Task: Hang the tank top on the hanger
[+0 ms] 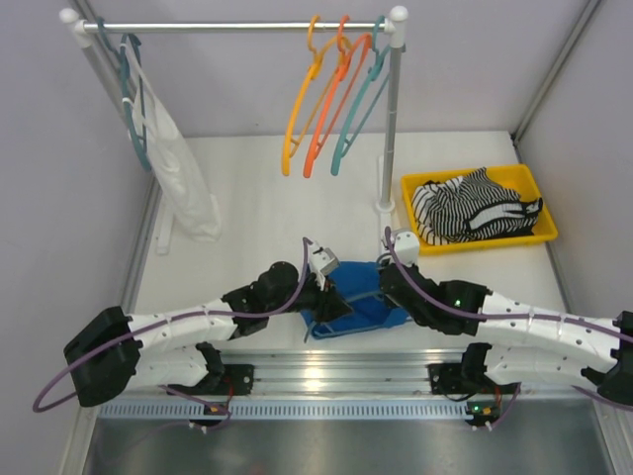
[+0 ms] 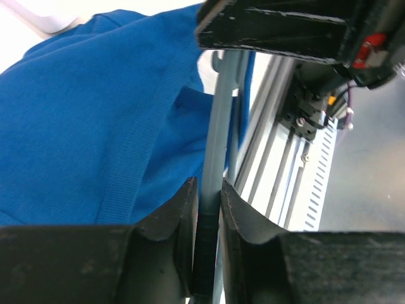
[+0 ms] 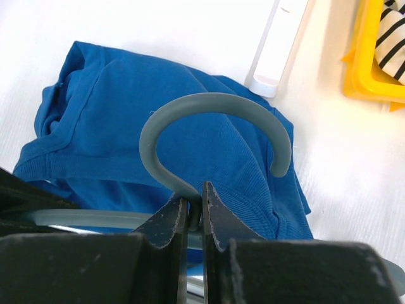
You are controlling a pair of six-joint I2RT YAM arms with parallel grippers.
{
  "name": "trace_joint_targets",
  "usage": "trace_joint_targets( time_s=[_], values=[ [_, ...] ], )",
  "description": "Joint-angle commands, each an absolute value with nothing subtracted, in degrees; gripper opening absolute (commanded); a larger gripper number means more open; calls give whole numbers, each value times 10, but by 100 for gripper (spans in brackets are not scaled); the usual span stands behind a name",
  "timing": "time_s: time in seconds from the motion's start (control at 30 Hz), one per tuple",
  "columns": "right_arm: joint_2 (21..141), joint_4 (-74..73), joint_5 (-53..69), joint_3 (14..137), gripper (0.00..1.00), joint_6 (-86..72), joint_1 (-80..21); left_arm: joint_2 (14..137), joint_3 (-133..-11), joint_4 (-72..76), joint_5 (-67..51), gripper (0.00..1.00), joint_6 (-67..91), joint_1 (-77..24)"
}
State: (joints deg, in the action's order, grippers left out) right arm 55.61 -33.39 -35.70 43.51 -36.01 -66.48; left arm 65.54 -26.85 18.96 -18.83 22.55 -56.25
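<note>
The royal-blue tank top (image 1: 361, 302) lies crumpled on the table between my two grippers; it also shows in the left wrist view (image 2: 95, 126) and the right wrist view (image 3: 126, 120). The slate-teal hanger (image 1: 341, 327) lies over it. My left gripper (image 1: 331, 297) is opening around one of the hanger's bars (image 2: 218, 145), its fingers (image 2: 180, 218) beside the fabric. My right gripper (image 1: 391, 282) is shut on the neck of the hanger, just below the hook (image 3: 209, 107), which curves up over the top.
A clothes rail (image 1: 237, 27) stands at the back with orange and teal hangers (image 1: 326, 99) and a white garment (image 1: 183, 168). Its post base (image 1: 384, 208) is just behind the tank top. A yellow tray (image 1: 539, 203) with a striped garment (image 1: 475, 206) sits at right.
</note>
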Motion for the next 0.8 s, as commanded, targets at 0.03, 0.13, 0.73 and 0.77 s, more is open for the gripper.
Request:
trace_joint_targets(
  time_s=[0.03, 0.13, 0.73, 0.77],
  values=[
    [547, -309, -401, 435, 0, -362, -681, 651, -285, 223, -80, 29, 278, -561],
    [548, -308, -409, 431, 0, -365, -684, 637, -290, 201, -51, 47, 287, -560],
    [500, -292, -385, 405, 0, -341, -685, 527, -316, -62, 148, 47, 361, -560],
    [491, -293, -383, 405, 0, -342, -685, 521, -316, -77, 151, 46, 371, -560]
  ],
)
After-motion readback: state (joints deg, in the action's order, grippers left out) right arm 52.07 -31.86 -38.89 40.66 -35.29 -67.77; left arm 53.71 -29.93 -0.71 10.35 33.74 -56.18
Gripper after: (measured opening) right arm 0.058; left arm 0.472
